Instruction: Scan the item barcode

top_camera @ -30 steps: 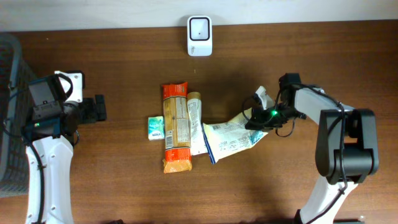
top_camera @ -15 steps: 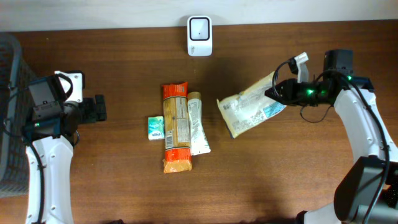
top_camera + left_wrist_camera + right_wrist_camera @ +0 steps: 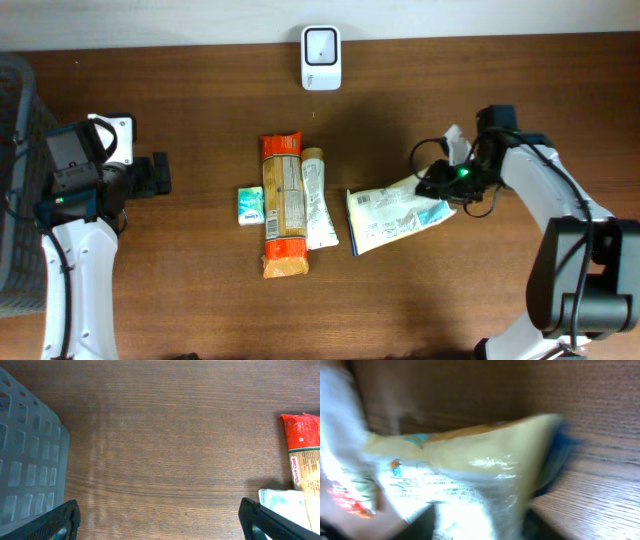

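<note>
lying on the table (image 3: 200, 300), the pale bag (image 3: 395, 215) sits just right of the tube (image 3: 316, 200); right gripper (image 3: 440, 185) at its end, jaws too blurred to tell; left gripper (image 3: 160, 175) jaws spread wide.

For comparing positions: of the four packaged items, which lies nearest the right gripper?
The white-and-blue bag, lying alone beside the right gripper; the others cluster farther away.
</note>
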{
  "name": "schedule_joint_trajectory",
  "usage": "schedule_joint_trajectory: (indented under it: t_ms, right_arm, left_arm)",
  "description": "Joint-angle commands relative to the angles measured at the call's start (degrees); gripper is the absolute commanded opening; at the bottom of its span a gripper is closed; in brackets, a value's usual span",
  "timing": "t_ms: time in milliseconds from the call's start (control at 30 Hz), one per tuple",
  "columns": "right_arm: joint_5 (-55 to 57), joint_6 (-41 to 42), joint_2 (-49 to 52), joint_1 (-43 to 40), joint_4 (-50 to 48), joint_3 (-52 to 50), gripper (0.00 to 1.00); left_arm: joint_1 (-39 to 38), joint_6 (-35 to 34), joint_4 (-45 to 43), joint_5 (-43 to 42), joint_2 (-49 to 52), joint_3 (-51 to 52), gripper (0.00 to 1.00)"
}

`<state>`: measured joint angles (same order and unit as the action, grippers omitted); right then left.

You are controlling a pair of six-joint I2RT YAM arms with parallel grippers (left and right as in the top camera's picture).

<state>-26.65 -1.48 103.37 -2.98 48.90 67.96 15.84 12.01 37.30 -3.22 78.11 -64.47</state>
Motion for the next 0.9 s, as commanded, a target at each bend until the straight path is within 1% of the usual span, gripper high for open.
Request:
schedule_joint_trajectory:
  t_ms: [0, 67, 100, 133, 200, 267, 300, 367, 433, 467, 533, 567, 600, 633, 667, 700, 733, 867]
  right_arm:
    - [11.1, -10.9, 0.1, 1.4, 3.1, 4.6, 0.91]
    - [11.9, -18.9, 0.1, 1.7, 4.9, 11.8, 0.93]
    - [11.9, -23.7, 0.1, 2.2, 4.6, 13.6, 0.95]
    - [11.9, -28.2, 0.1, 2.8, 3.9, 14.0, 0.96]
    - [11.9, -40.9, 0.6, 5.4, 3.7, 13.3, 1.0]
    - [11.9, -47.6, 1.6, 7.2, 4.1, 12.1, 0.99]
    - [11.9, -52.6, 2.7, 8.2, 4.9, 11.2, 0.99]
    - [11.9, -57.3, 4.0, 8.7, 5.0, 10.0, 0.99]
    - [11.9, -58.7, 5.9, 8.7, 4.7, 8.8, 0.99]
    - [11.9, -60.7, 7.1, 8.6, 4.7, 7.9, 0.99]
    - [11.7, -61.3, 9.7, 8.6, 4.8, 6.9, 1.0]
    - [11.2, -61.3, 10.9, 8.6, 5.2, 6.9, 0.98]
    - [10.1, -61.3, 12.4, 8.6, 5.9, 6.8, 0.93]
    - [9.1, -61.3, 13.6, 8.6, 6.7, 6.8, 0.86]
    - [8.6, -61.3, 14.5, 8.6, 7.0, 6.8, 0.57]
    - [8.7, -61.3, 15.1, 8.6, 6.8, 6.8, 0.06]
    - [8.6, -61.3, 15.2, 8.6, 6.8, 6.8, 0.04]
    - [8.7, -61.2, 15.2, 8.6, 6.8, 6.9, 0.04]
  left_arm:
    - [0.2, 0.5, -0.1, -1.0, -0.2, -1.0, 0.99]
    - [0.2, 0.5, -0.1, -1.0, -0.2, -1.0, 0.99]
    - [0.2, 0.5, -0.1, -1.0, -0.2, -1.0, 0.99]
    - [0.2, 0.5, -0.1, -1.0, -0.2, -1.0, 0.99]
    - [0.2, 0.5, -0.1, -1.0, -0.2, -1.0, 0.99]
    - [0.2, 0.5, -0.1, -1.0, -0.2, -1.0, 0.99]
    - [0.2, 0.5, -0.1, -1.0, -0.2, -1.0, 0.99]
    - [0.2, 0.5, -0.1, -1.0, -0.2, -1.0, 0.99]
    - [0.2, 0.5, -0.1, -1.0, -0.2, -1.0, 0.99]
    - [0.2, 0.5, -0.1, -1.0, -0.2, -1.0, 0.99]
    - [0.2, 0.5, -0.1, -1.0, -0.2, -1.0, 0.99]
    - [0.2, 0.5, -0.1, -1.0, -0.2, -1.0, 0.99]
    - [0.2, 0.5, -0.1, -1.0, -0.2, -1.0, 0.99]
    - [0.2, 0.5, -0.1, -1.0, -0.2, -1.0, 0.99]
    - [0.2, 0.5, -0.1, -1.0, -0.2, -1.0, 0.99]
    - [0.2, 0.5, -0.1, -1.0, -0.2, -1.0, 0.99]
    - [0.2, 0.5, -0.1, -1.0, -0.2, -1.0, 0.99]
    - [0.2, 0.5, -0.1, -1.0, -0.2, -1.0, 0.99]
